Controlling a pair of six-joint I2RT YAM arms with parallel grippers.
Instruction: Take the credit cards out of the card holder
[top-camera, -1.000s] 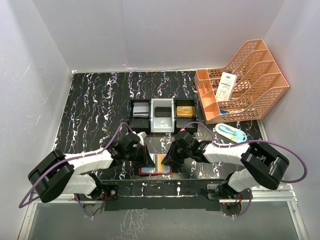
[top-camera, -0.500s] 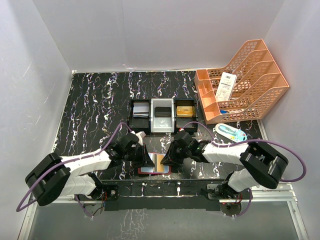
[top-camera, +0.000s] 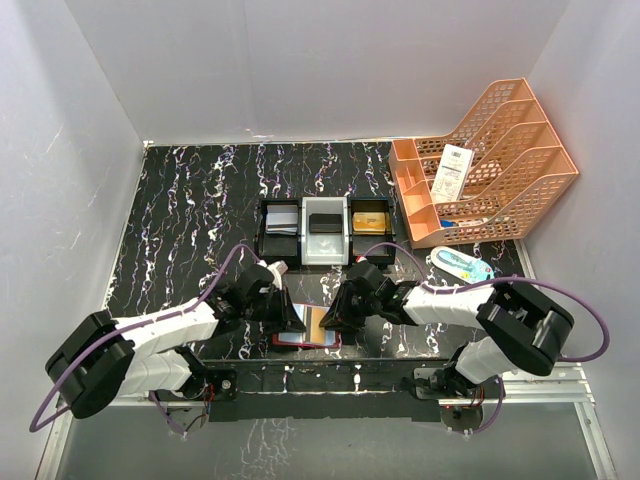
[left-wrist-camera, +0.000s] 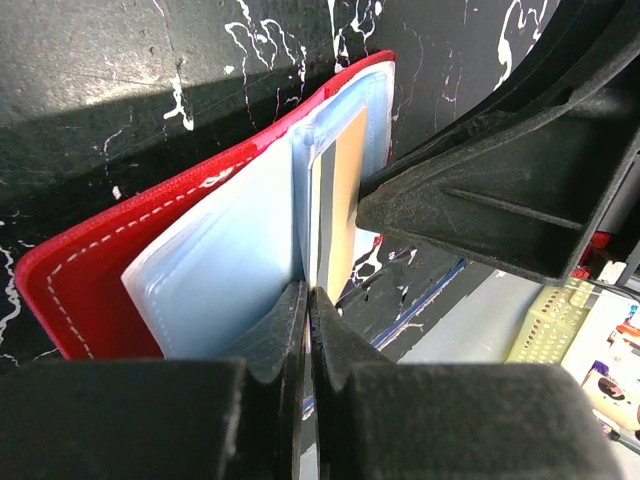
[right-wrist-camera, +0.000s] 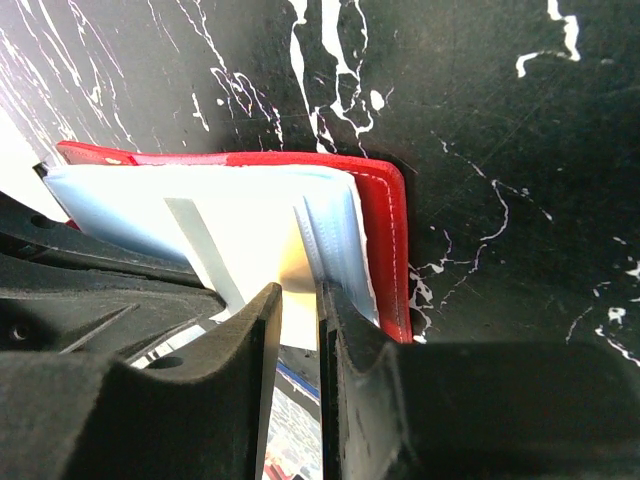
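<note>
Over the last second our left arm (top-camera: 170, 325) has drawn back a little to the left. The card holder (top-camera: 300, 343) has slid slightly with it across the table (top-camera: 180, 220). The left fingers (left-wrist-camera: 308, 300) have finished closing. They now sit together, pinched, as far as we can judge, on the lower edge of the orange-gold card (left-wrist-camera: 340, 190), which stands out of a clear pocket (left-wrist-camera: 375, 110) just ahead of their tips. The right fingers have not changed: they keep a narrow gap and seem clamped on a clear pocket leaf of the holder, directly opposite the left fingers. We read this as the grip for the pull being made, with the card not yet out. The orange file rack (top-camera: 500, 150), well beyond the right fingers and off to their outer side, holds a white tagged slip (top-camera: 455, 172). The three-compartment tray (top-camera: 325, 257), just beyond both pairs of fingers, holds grey cards (top-camera: 281, 228) on the left, a black object (top-camera: 324, 222) in the middle and a gold card (top-camera: 369, 221) on the right. The opened holder, between the fingers, holds light blue sleeves and at least this one card.
</note>
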